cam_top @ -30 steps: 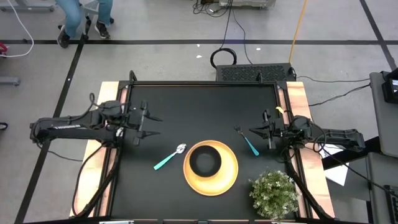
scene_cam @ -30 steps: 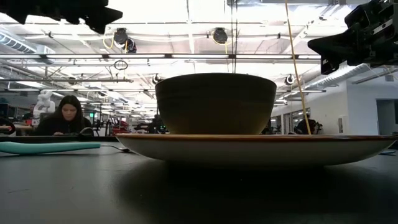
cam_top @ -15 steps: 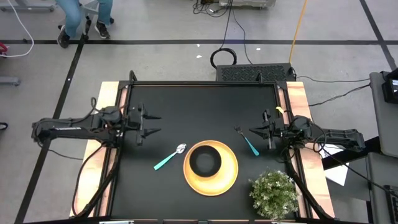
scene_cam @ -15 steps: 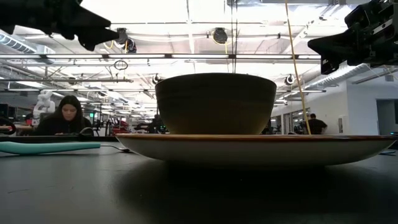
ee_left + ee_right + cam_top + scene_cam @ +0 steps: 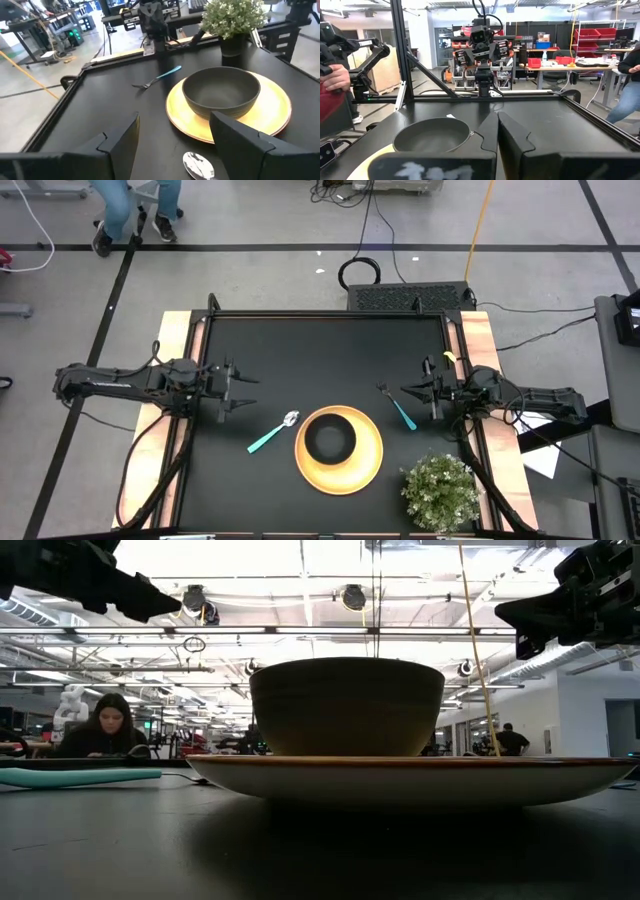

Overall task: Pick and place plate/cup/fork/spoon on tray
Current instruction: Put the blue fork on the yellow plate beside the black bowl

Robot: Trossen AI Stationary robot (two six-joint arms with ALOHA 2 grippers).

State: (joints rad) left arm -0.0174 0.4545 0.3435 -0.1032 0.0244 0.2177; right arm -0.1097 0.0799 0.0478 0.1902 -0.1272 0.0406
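Note:
The dark cup point(image 5: 329, 442) stands by its base in the middle of the yellow tray point(image 5: 368, 463). The left wrist view also shows the cup point(image 5: 221, 92) on the tray point(image 5: 278, 111). The teal-handled spoon point(image 5: 270, 434) lies flat on the table left of the tray. The fork point(image 5: 398, 409) lies flat to the tray's right. My left gripper point(image 5: 243, 390) hovers open near the table's left edge, above and left of the spoon. My right gripper point(image 5: 405, 390) is shut and hovers at the right edge, just beyond the fork's tines.
A potted plant point(image 5: 440, 490) stands at the near right corner, close to the tray. The black tabletop has wooden side strips point(image 5: 165, 410) and a raised frame. People sit and stand in the room beyond the table.
My left gripper has sunk a little and swung slightly toward the table's near edge, staying open. The right arm, the tray, the cup, the spoon and the fork have kept still.

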